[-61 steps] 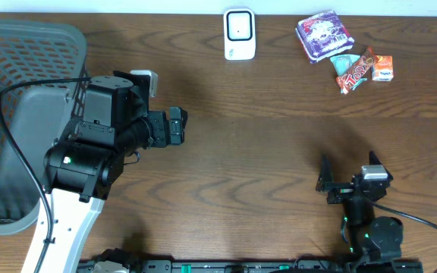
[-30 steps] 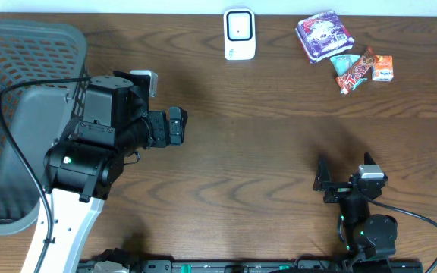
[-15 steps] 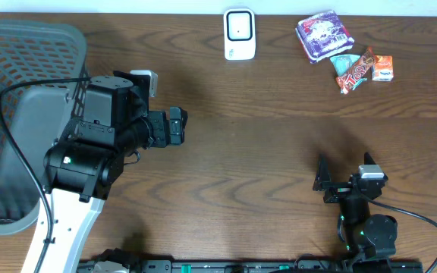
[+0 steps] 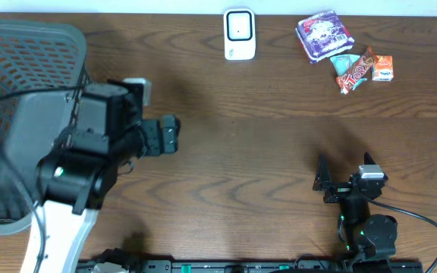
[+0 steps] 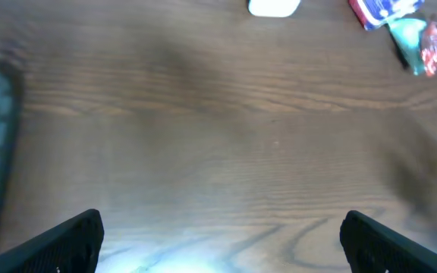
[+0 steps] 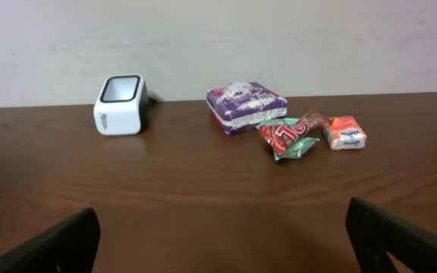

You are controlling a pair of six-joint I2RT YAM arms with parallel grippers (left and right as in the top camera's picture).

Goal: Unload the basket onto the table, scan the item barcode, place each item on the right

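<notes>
Snacks (image 4: 353,70) sit upper right, straight up-frame from your right gripper (image 4: 345,168), far from the left gripper (image 5: 222,243); both gape wide, empty.

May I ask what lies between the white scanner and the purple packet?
Only bare wooden table separates white scanner from purple packet, per the right wrist view.

Looked like a mock shop checkout rigged in a lab, not a real store: white barcode scanner (image 6: 120,105) ahead-left of the right jaws, small pile of snack pkts (image 6: 288,136) ahead & slightly right, grey plastic shopping basket (image 4: 21,61) off left of the left jaws, all on a wood-grain table (image 4: 264,144) w/ a plain pale wall (image 6: 279,38) behind.
</notes>
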